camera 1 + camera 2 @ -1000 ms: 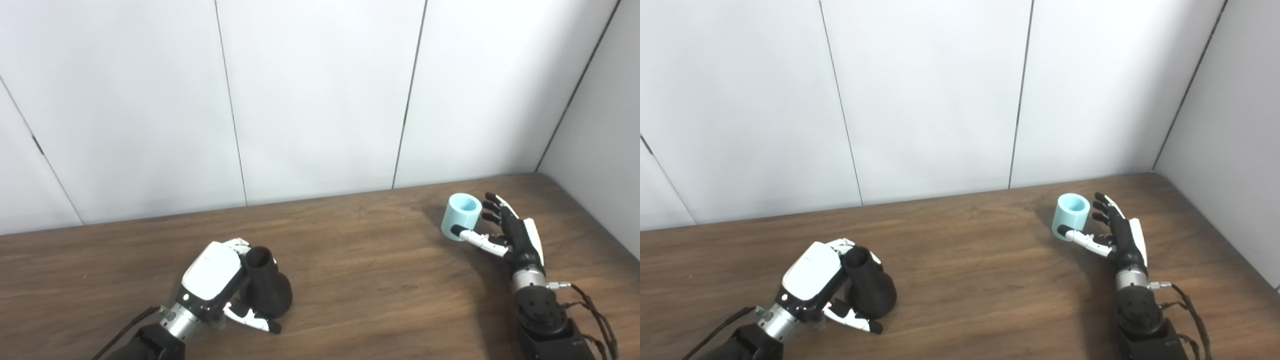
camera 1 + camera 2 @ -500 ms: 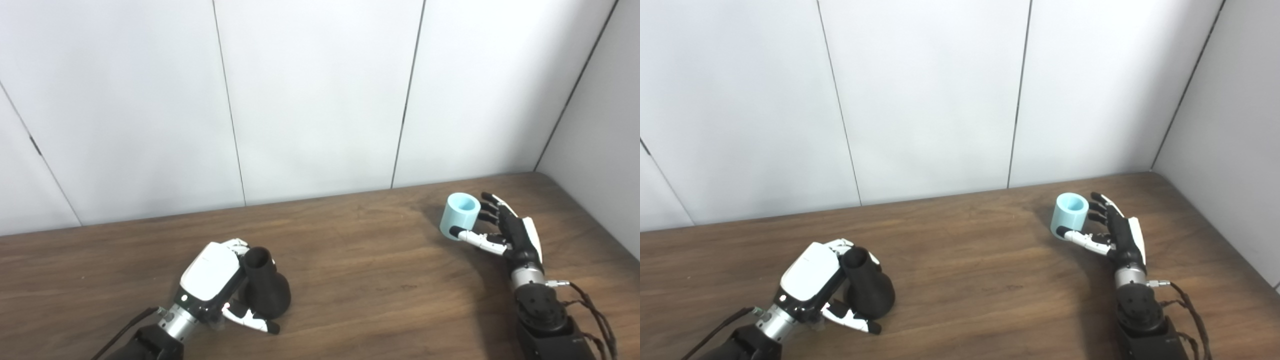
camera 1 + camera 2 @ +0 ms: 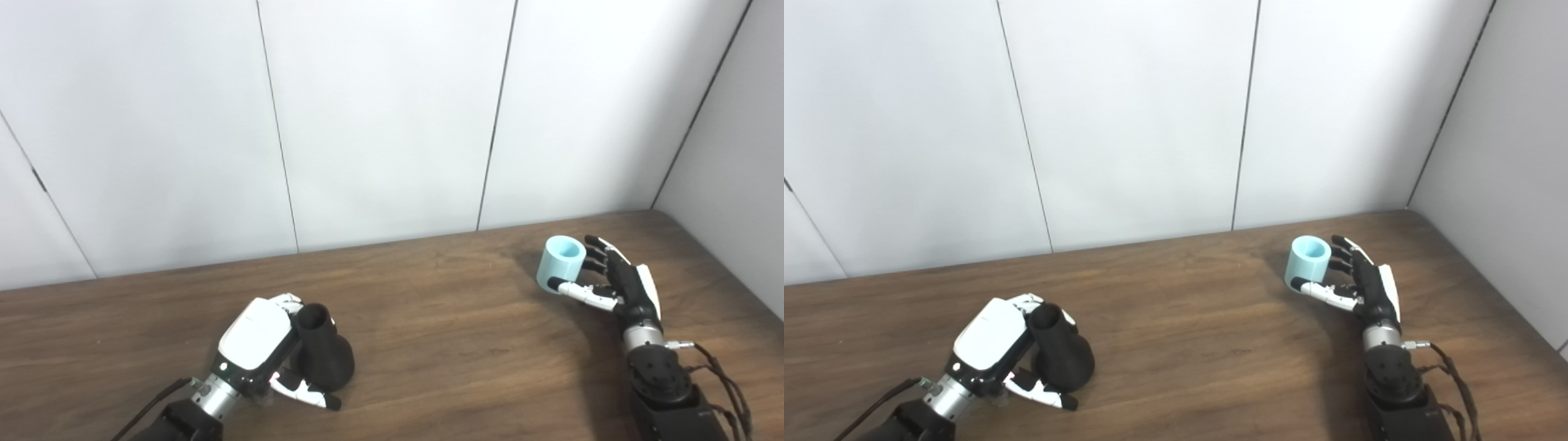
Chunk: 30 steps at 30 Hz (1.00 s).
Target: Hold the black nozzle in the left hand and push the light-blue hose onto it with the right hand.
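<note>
A black nozzle point(image 3: 323, 356), bulbous below with a narrow open neck, stands upright near-left. A short light-blue hose point(image 3: 560, 265), open end up, stands far-right.

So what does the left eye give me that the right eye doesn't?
Left eye only: the whole of the dark notch on the far-left wall seam. Right eye only: more of the right wall past the table edge. Both: left hand wrapped around the black nozzle, right hand cupping the upright light-blue hose, far apart.
</note>
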### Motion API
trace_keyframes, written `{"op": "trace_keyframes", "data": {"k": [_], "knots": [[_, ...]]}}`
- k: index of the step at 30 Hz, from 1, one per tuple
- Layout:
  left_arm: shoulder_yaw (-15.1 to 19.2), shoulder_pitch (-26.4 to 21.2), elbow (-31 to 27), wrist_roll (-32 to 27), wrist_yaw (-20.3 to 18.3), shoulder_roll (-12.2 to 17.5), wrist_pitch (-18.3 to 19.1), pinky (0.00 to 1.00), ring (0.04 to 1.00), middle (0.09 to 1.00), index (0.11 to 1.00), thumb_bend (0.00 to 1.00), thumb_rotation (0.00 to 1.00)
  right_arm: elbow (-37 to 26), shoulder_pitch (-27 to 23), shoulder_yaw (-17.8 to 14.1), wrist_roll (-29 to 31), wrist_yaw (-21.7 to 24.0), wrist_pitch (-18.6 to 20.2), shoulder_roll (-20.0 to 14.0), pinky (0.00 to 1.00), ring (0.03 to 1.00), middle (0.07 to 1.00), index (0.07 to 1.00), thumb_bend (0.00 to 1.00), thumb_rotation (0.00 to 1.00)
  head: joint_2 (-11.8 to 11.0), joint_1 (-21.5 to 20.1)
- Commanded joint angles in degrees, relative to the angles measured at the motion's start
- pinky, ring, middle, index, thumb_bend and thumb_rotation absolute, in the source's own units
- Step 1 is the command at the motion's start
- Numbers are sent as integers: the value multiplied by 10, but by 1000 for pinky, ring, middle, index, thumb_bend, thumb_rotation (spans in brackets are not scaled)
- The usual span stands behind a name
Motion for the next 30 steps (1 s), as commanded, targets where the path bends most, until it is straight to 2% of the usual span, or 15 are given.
{"op": "trace_keyframes", "data": {"k": [1, 5, 9, 14, 19, 26, 28, 30], "knots": [[-42, 125, 55, -9, 22, -34, -14, 661, 440, 475, 513, 504, 0, -13, -37, 1, 6, 10, -16, -6, 730, 784, 813, 827, 907, 177, -1, -3], [-41, 126, 64, -7, 20, -37, -14, 666, 450, 471, 509, 504, 0, -9, -39, 8, -4, 7, -18, -7, 734, 793, 823, 832, 906, 187, -11, -11], [-42, 128, 63, -12, 15, -37, -14, 669, 441, 471, 517, 503, 0, -5, -44, 21, -29, 4, -15, -18, 712, 781, 812, 825, 920, 227, -8, -13], [-34, 134, 66, -14, 14, -40, -14, 671, 450, 472, 505, 504, 0, -7, -54, 34, -38, 22, 3, -34, 709, 770, 799, 808, 911, 232, -13, -17], [-21, 145, 47, -14, -1, -39, -14, 673, 454, 472, 501, 505, 0, -14, -65, 29, -22, 39, 24, -38, 701, 752, 777, 778, 932, 231, -4, -16], [-18, 140, 61, -9, -1, -44, -14, 682, 463, 463, 505, 504, 0, 4, -72, 29, -16, 50, 21, -29, 675, 733, 754, 769, 873, 187, -7, -10], [-18, 139, 63, -9, -3, -44, -14, 685, 464, 461, 505, 504, 0, 9, -73, 30, -29, 31, 21, -23, 632, 693, 713, 715, 863, 165, -7, -11], [-18, 138, 66, -8, -5, -45, -14, 690, 470, 460, 500, 504, 0, 16, -74, 26, -37, 9, 9, -15, 598, 653, 673, 643, 831, 81, -8, -12]]}}
